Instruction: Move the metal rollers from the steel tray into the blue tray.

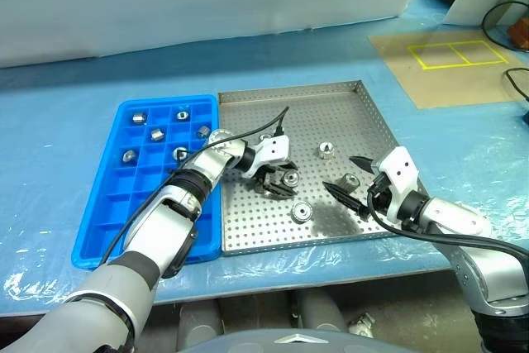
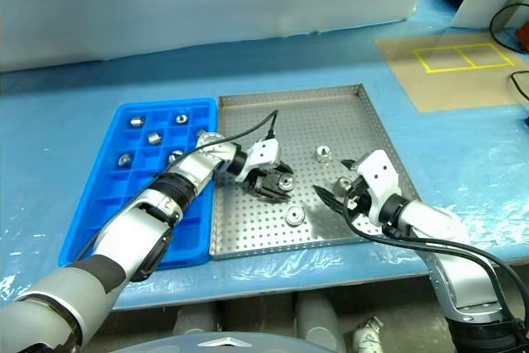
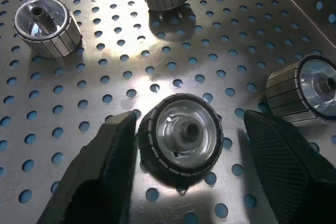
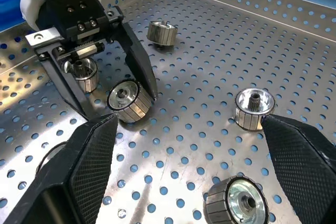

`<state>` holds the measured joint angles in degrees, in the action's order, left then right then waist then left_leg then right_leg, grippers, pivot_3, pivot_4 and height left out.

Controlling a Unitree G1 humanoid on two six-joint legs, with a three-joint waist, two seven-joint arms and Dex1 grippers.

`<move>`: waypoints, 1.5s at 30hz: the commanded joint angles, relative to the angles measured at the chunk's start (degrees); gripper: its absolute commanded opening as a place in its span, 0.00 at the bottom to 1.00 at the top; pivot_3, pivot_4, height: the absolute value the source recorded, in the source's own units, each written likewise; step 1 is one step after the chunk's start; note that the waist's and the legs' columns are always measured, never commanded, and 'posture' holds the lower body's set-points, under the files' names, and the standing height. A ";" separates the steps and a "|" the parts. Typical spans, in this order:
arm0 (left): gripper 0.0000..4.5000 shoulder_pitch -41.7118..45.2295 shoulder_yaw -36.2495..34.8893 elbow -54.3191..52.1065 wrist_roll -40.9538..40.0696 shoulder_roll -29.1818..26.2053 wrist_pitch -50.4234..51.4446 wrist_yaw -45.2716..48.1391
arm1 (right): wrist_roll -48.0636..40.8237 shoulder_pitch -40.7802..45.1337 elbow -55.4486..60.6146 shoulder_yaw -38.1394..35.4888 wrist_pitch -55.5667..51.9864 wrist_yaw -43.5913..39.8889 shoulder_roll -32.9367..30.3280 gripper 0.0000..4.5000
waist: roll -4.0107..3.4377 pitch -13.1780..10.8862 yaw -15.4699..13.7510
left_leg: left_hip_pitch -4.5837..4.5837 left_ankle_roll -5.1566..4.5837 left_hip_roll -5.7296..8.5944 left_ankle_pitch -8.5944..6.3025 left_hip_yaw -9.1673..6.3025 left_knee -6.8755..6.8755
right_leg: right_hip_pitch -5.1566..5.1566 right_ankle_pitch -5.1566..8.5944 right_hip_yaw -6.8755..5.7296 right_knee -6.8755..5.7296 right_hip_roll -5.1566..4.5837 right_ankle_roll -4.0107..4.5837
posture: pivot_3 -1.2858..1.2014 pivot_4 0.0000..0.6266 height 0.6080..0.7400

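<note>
Rollers (image 4: pixel 128 102) on steel tray (image 1: pixel 347 101): my left gripper (image 3: pixel 184 145) is straddling one, one finger touching; right gripper (image 1: pixel 351 179) is spread, empty; contact underneath is hidden.

Bright, sharp; glare on steel tray (image 3: pixel 157 85)

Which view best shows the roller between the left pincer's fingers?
The left wrist view: the roller lies large, its hole facing the camera, one finger touching it. The right wrist view shows it side-on between the left pincer; the eye views show it small.
</note>
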<state>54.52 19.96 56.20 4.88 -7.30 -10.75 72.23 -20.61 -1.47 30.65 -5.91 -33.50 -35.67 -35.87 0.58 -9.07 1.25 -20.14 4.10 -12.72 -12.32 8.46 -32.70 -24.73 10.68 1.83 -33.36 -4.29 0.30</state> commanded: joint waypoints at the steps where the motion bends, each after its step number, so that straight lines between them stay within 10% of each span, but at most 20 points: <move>1: 0.73 -1.23 -0.56 -1.97 -0.70 -0.18 0.90 1.46 | 0.09 0.81 0.96 -0.15 1.65 0.00 0.03 1.00 | 0.00 0.00 -0.02 | 0.00 0.00 0.00 0.00 0.00 0.00 | 0.00 0.00 0.00 0.01 0.00 0.00 | 0.34 0.24 1.00; 12: 0.43 -3.79 -1.23 -8.63 -2.25 -2.57 5.77 3.70 | 0.06 3.08 -0.86 0.90 2.28 -1.09 -0.09 1.00 | 0.00 0.00 0.33 | 0.00 0.00 -0.04 0.00 0.02 0.06 | -0.01 0.00 0.00 0.07 0.01 0.01 | 0.36 0.24 1.00; 26: 0.43 -10.06 -7.85 -36.97 -12.01 -15.31 17.32 6.93 | -0.46 9.54 -4.87 4.34 3.23 -4.70 0.24 1.00 | 0.00 -0.01 0.81 | 0.01 0.06 -0.09 0.03 0.05 0.16 | -0.12 -0.01 -0.05 0.02 0.04 0.01 | 0.40 0.24 1.00; 45: 0.43 -32.04 -29.37 -61.33 -23.74 -40.54 34.00 -1.86 | 3.01 45.81 -38.48 22.70 18.52 -29.51 15.42 1.00 | 0.06 -0.06 -3.02 | -0.03 0.56 -0.23 0.32 0.04 0.41 | -0.70 0.09 -0.40 -0.45 0.03 0.23 | 0.59 0.24 1.00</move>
<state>23.65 -5.80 -1.17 -16.88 -46.45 21.86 71.95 -17.72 42.55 -6.82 16.26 -17.46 -63.19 -21.33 0.64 -9.13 -1.77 -20.21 4.66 -12.96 -12.00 8.49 -32.28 -25.43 10.79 1.37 -33.81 -4.27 0.55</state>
